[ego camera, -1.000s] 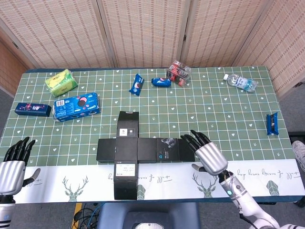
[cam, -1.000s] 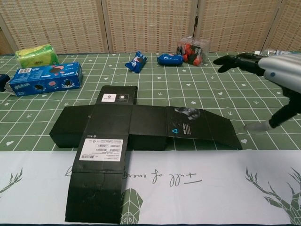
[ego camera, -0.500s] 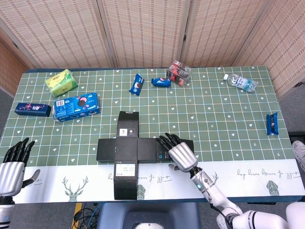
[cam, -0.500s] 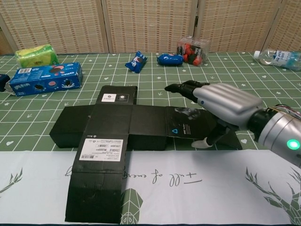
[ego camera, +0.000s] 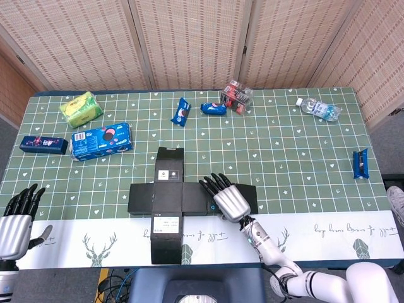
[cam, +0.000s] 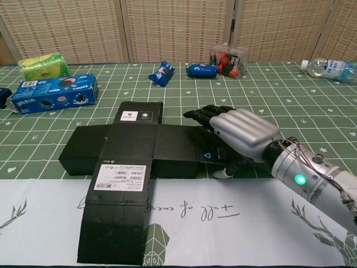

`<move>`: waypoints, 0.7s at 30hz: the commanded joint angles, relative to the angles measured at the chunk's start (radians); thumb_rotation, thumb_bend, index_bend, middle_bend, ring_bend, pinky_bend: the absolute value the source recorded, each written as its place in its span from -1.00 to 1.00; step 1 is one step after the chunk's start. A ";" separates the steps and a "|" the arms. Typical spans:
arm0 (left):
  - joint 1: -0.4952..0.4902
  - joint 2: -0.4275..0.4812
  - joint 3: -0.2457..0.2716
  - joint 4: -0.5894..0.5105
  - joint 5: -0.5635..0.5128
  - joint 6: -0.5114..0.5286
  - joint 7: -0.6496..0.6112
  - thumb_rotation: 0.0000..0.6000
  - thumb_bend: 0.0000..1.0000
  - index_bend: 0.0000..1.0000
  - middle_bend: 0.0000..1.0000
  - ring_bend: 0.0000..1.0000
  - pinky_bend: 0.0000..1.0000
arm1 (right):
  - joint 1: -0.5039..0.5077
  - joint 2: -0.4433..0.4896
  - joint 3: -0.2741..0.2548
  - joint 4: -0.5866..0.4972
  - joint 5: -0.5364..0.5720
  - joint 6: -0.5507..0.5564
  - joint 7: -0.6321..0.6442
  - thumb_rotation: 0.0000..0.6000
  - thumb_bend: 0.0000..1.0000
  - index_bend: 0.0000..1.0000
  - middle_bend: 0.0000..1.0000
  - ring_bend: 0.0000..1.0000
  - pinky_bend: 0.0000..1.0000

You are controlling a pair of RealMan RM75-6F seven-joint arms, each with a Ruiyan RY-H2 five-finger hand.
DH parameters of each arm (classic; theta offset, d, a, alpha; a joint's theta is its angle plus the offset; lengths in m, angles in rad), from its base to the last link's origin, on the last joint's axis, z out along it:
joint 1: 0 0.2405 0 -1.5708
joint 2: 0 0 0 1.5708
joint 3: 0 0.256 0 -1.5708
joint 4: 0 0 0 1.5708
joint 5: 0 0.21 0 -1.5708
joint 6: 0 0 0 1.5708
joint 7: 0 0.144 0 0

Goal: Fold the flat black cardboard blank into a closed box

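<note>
The flat black cardboard blank [ego camera: 167, 199] [cam: 134, 151] lies cross-shaped near the table's front edge, with white labels on its near and far flaps. My right hand [ego camera: 225, 199] [cam: 241, 133] lies palm down over the blank's right-end panels, fingers spread and pointing left. Its thumb [cam: 223, 173] sits at the panel's near edge. It holds nothing. My left hand [ego camera: 17, 216] hovers open off the front left corner of the table, well away from the blank, and shows only in the head view.
A blue Oreo box [ego camera: 101, 140], a green packet [ego camera: 81, 108] and a dark blue box [ego camera: 43, 145] sit at the left. Blue snack packs [ego camera: 181, 111], a clear box [ego camera: 237, 96] and a water bottle [ego camera: 319, 109] line the back. Another blue pack [ego camera: 360, 163] lies far right.
My right hand has swept left from beside the blank's right end onto its right panels and has lowered. The left hand and the blank have stayed put.
</note>
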 commanded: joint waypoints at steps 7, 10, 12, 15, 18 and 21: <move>-0.002 0.000 -0.002 0.007 -0.002 -0.005 -0.011 1.00 -0.54 -0.97 -1.00 -1.00 -0.79 | 0.076 -0.113 -0.020 0.227 -0.145 0.145 0.136 1.00 -0.10 -0.54 -0.50 -0.71 -0.73; -0.002 0.000 -0.002 0.009 -0.002 -0.005 -0.015 1.00 -0.54 -0.96 -1.00 -1.00 -0.79 | 0.114 -0.117 -0.020 0.274 -0.183 0.167 0.169 1.00 0.07 -0.25 -0.30 -0.53 -0.55; -0.001 0.000 -0.001 0.010 -0.002 -0.005 -0.018 1.00 -0.54 -0.97 -1.00 -1.00 -0.79 | 0.141 -0.113 -0.010 0.285 -0.197 0.177 0.184 1.00 0.14 -0.10 -0.17 -0.41 -0.39; 0.002 0.000 -0.001 0.012 -0.004 -0.003 -0.022 1.00 -0.54 -0.96 -1.00 -1.00 -0.79 | 0.173 -0.098 0.020 0.267 -0.197 0.189 0.197 1.00 0.20 0.05 -0.04 -0.26 -0.20; 0.005 0.002 0.000 0.014 -0.006 -0.001 -0.025 1.00 -0.54 -0.96 -1.00 -1.00 -0.79 | 0.195 -0.067 0.064 0.208 -0.167 0.181 0.213 1.00 0.24 0.18 0.08 -0.09 -0.03; 0.008 0.002 0.001 0.015 -0.008 0.000 -0.027 1.00 -0.54 -0.97 -1.00 -1.00 -0.79 | 0.205 -0.018 0.117 0.108 -0.111 0.153 0.226 1.00 0.25 0.25 0.14 0.02 0.06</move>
